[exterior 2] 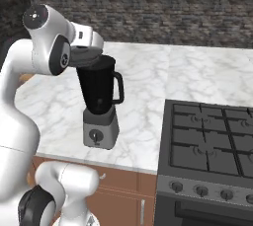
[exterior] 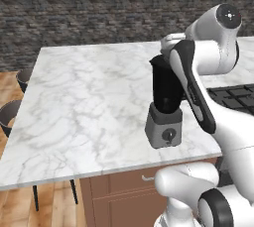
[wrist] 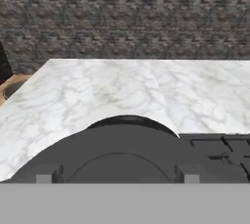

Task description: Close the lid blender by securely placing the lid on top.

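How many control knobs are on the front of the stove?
4 visible along the stove's front panel, seen in the right base view: left knob, two middle knobs, right knob. More may be cut off.

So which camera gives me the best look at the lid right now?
The hand view: the lid spreads wide and close, its dark round top facing the camera. The right base view shows only its edge above the blender jar, beside the arm. In the left base view the arm covers it.

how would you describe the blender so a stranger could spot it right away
Find the white marble counter left of the black stove. Near its front edge stands the blender: a grey boxy base with a round black knob, under a tall black jar with a side handle. Nothing else stands upright on the marble.
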Motion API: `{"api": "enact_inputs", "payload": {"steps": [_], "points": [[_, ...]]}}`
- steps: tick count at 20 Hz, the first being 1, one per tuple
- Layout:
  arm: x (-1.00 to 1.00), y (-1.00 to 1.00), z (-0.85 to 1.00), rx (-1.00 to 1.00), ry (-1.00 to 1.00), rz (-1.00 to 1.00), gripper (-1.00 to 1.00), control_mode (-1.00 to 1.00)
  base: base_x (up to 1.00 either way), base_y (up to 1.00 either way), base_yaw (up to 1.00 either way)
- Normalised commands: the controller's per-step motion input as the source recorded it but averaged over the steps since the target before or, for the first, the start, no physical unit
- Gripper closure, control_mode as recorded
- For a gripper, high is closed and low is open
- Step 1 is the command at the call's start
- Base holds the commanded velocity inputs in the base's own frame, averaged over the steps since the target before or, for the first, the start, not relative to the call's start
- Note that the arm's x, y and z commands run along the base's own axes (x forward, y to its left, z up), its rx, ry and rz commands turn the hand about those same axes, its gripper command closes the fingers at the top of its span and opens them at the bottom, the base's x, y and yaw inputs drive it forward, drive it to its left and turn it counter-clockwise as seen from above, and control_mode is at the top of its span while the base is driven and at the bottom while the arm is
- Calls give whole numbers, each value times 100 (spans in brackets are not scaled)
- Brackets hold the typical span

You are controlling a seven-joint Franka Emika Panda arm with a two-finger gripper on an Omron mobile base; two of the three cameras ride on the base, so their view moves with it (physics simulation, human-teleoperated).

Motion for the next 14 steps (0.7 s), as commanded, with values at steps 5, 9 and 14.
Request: {"api": "enact_inputs", "payload": {"steps": [5,9,14], "points": [[38,-8,0,10,0,0,100,-100,0,0,0],[33,-5,-1,7,0,0,100,-100,0,0,0],[24,-4,-2,1,0,0,100,-100,0,0,0]]}}
